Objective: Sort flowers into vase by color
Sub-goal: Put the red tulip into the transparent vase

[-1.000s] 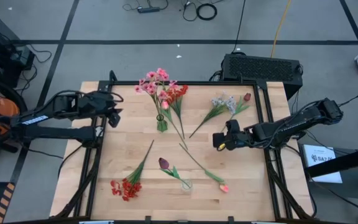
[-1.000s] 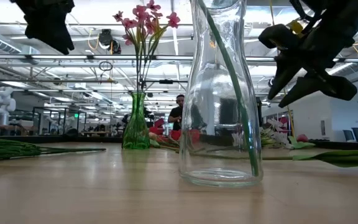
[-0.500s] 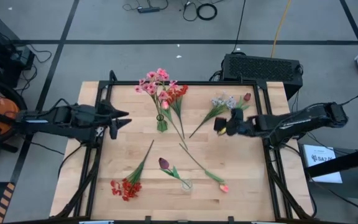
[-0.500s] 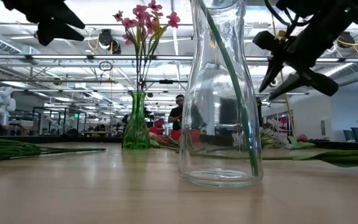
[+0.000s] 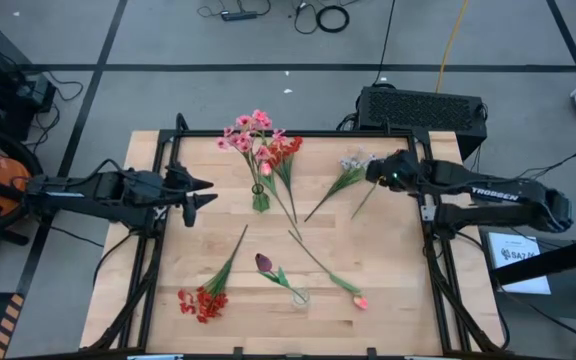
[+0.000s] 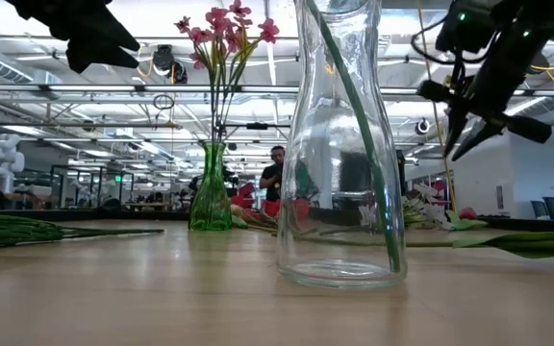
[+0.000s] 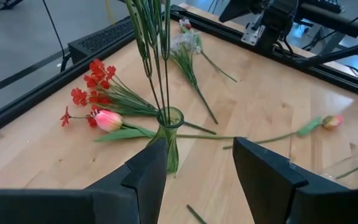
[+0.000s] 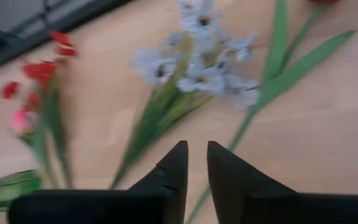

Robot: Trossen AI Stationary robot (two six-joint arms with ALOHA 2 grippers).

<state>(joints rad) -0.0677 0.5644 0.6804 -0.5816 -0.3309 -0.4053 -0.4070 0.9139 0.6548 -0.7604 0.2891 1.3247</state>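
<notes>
A green vase (image 5: 259,198) holds pink blossoms (image 5: 248,130) upright by their stems. Red clusters (image 5: 286,150) and a pink bud (image 7: 107,119) lie beside it. A clear vase (image 5: 299,296) holds a maroon tulip (image 5: 264,263). Flat on the table lie a pale blue sprig (image 5: 356,162), another red cluster (image 5: 203,303) and a second pink bud (image 5: 361,302). My left gripper (image 5: 206,190) hangs open in the air left of the green vase (image 7: 169,134). My right gripper (image 5: 373,170) hovers over the pale blue sprig (image 8: 204,68), its fingers (image 8: 193,155) a narrow gap apart and touching nothing.
A green tulip stem with long leaves (image 8: 278,68) lies right beside the pale blue sprig. A black frame rail (image 5: 423,190) runs along the table's right edge under my right arm. Bare wood (image 5: 388,260) shows at the near right.
My right gripper has swung from the middle right of the table toward the far edge and now stands over the pale blue sprig. My left gripper has moved a little toward the green vase. No flower has moved.
</notes>
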